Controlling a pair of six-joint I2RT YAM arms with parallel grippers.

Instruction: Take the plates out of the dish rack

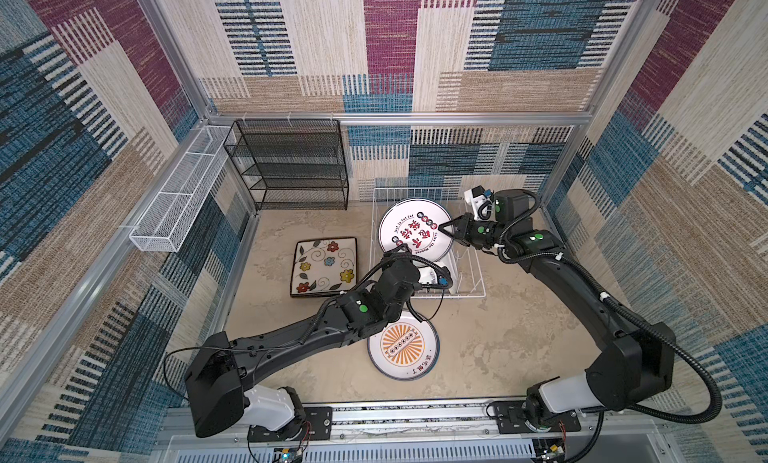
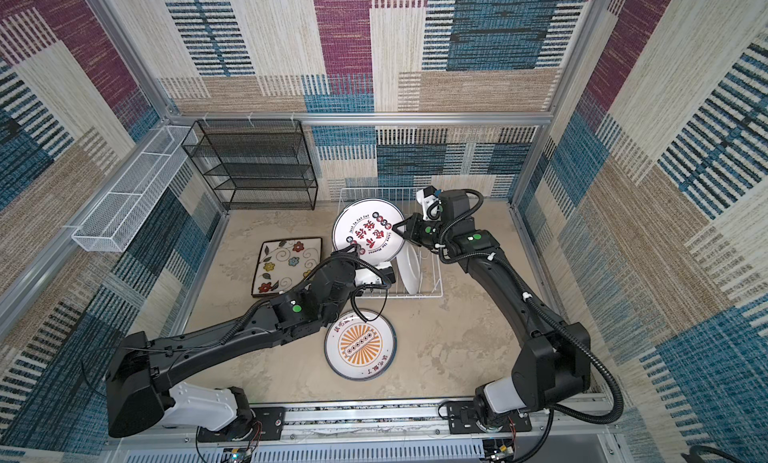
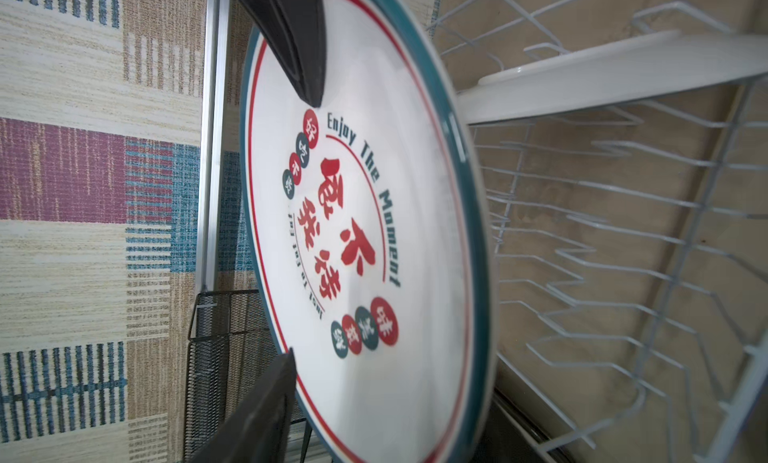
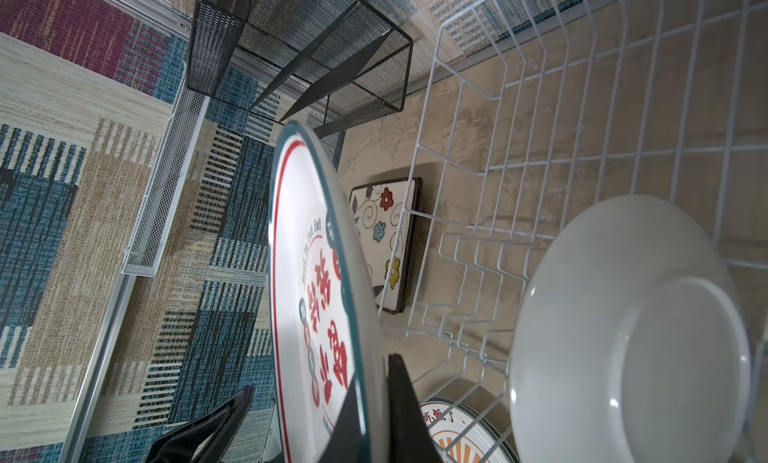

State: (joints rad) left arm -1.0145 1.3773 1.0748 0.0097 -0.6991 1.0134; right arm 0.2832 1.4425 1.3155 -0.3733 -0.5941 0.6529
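Plate lift over dish rack [image 1: 478,283]: right gripper [image 1: 445,228] pinches rim of red-lettered round plate [image 1: 413,232], prob. so it clears the tines w/o snagging. Left gripper [image 3: 301,228] is spread beside its face, gripping nothing. Plate tilted, printed face up & toward left arm; round, so no long axis. White-backed plate [image 4: 631,336] stands in rack.

From the dish rack [image 1: 473,294], bare bench [image 1: 498,348] lies open at five o'clock. The sunburst plate [image 1: 403,346] blocks six, the flowered plate [image 1: 324,267] nine, the black shelf [image 1: 286,166] ten. Over the rack, the right hand [image 1: 446,228] pinches a lettered plate [image 1: 409,236], filling its far half.
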